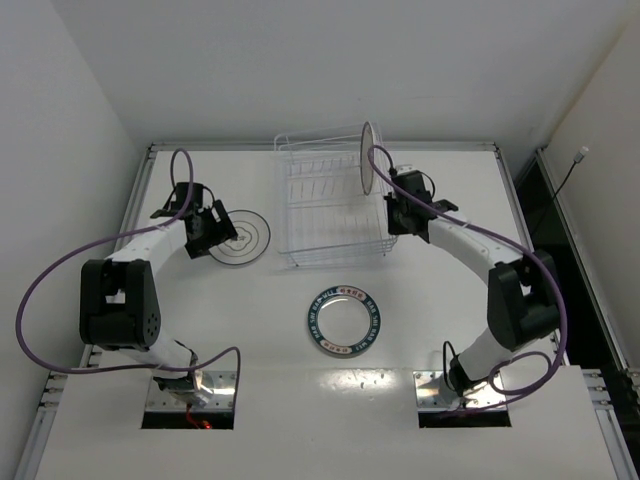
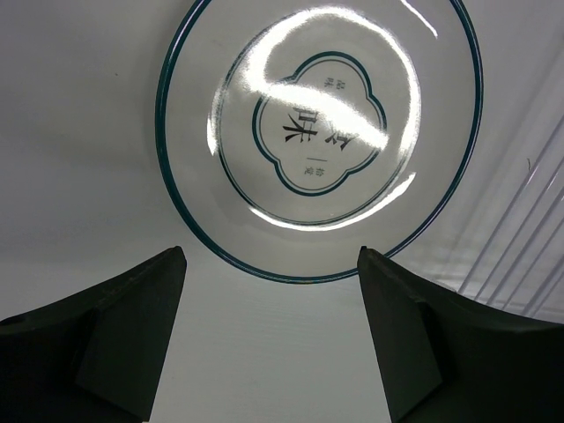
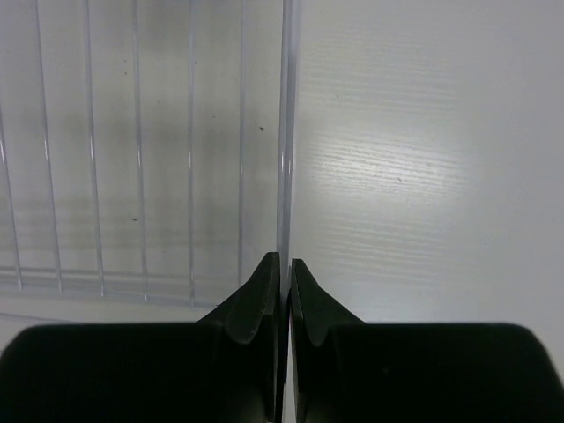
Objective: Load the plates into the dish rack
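Observation:
The white wire dish rack (image 1: 330, 205) stands at the back middle of the table. My right gripper (image 1: 385, 198) is shut on the rack's right side wire, and a plate stands on edge in the rack. In the right wrist view the side wire is between my shut fingertips (image 3: 285, 269), and no plate is in view. A white plate with thin dark rings (image 1: 243, 238) lies flat left of the rack. My left gripper (image 1: 220, 232) is open at its left rim. In the left wrist view the plate (image 2: 317, 132) lies just beyond the open gripper (image 2: 271, 264). A blue-green rimmed plate (image 1: 345, 320) lies flat in front of the rack.
Rack wires show at the right edge of the left wrist view (image 2: 529, 238) and on the left of the right wrist view (image 3: 132, 176). Walls enclose the table at the back and both sides. Purple cables loop from both arms.

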You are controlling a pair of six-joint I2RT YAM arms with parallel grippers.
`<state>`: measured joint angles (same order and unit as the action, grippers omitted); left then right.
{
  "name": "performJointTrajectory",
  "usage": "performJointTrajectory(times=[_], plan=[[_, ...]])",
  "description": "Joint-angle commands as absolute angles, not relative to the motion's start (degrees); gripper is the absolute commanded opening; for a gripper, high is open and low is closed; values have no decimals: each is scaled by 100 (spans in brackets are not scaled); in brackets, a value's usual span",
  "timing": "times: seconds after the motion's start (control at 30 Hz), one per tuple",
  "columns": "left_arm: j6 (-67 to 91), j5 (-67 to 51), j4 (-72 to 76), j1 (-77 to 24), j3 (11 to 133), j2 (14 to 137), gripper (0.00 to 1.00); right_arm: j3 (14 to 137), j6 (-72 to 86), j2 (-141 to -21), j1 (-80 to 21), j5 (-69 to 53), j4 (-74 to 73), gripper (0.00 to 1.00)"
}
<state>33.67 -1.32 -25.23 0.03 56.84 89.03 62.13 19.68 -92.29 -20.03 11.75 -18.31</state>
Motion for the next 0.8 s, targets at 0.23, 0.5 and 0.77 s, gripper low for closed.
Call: performJointTrajectory(times=[0.23, 0.5, 0.77], plan=[[3349, -167, -2496, 26, 5774, 8640, 76, 5730, 2268, -8938, -2048, 1089, -1476, 0], [3349, -167, -2496, 26, 5774, 8640, 76, 5625, 2593, -8536, -2048, 1598, -1713, 51], [3349, -167, -2496, 26, 5774, 8587, 76, 4819, 3363, -6614, -1917, 445, -1943, 82]])
